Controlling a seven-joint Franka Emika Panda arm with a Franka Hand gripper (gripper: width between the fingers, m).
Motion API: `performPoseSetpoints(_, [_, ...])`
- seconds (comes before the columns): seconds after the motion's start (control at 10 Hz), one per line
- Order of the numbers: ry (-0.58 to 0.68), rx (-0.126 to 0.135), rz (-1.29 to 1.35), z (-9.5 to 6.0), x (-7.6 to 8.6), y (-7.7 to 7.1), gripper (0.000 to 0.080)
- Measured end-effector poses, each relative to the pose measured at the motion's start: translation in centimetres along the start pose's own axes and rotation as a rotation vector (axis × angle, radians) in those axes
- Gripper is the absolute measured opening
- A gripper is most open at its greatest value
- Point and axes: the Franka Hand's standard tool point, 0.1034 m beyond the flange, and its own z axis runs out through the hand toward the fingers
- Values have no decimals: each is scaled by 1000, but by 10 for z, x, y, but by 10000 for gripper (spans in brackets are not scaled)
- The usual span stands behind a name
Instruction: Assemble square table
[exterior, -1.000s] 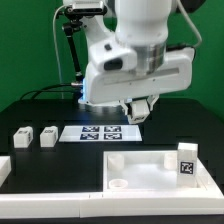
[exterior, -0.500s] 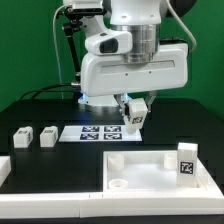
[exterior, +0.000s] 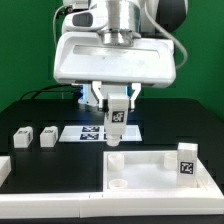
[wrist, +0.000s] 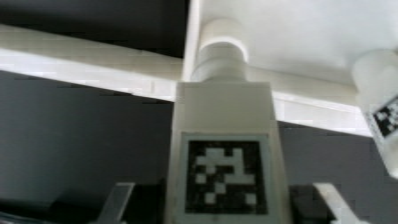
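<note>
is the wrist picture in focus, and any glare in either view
Wrist view: soft all over, the leg and its tag close to the lens with fuzzy edges, the slab washed out to plain white. Exterior view: sharper and evenly lit, slab bright but its rim readable.

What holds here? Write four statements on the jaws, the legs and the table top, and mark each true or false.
1. The gripper has its jaws shut on an upright tagged leg. True.
2. Two loose legs lie on the exterior view's right of the marker board. False: they lie on its left.
3. A fourth leg stands upright at the exterior view's right end of the table top. True.
4. The table top rests on the marker board. False: it lies on the black table, in front of the board.
</note>
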Motion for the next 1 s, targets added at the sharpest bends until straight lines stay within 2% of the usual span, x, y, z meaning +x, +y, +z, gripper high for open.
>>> performPoseSetpoints(0.1, [35,-23,4,-1,-4,6,292])
performPoseSetpoints(0.2, [108,-65,-1,-3,0,15,292])
performPoseSetpoints(0.3, [131,-83,1,0,-5,20,292])
performPoseSetpoints(0.4, [109,-72,1,2,-7,17,292])
performPoseSetpoints(0.5, [108,-71,0,3,-6,17,292])
performPoseSetpoints(0.6, [90,-64,-12,12,-3,21,292])
performPoseSetpoints(0.7, [79,-55,-24,20,7,28,292])
performPoseSetpoints(0.8, [93,-45,-7,26,17,26,292])
performPoseSetpoints(1.0, [112,-18,-9,34,35,4,292])
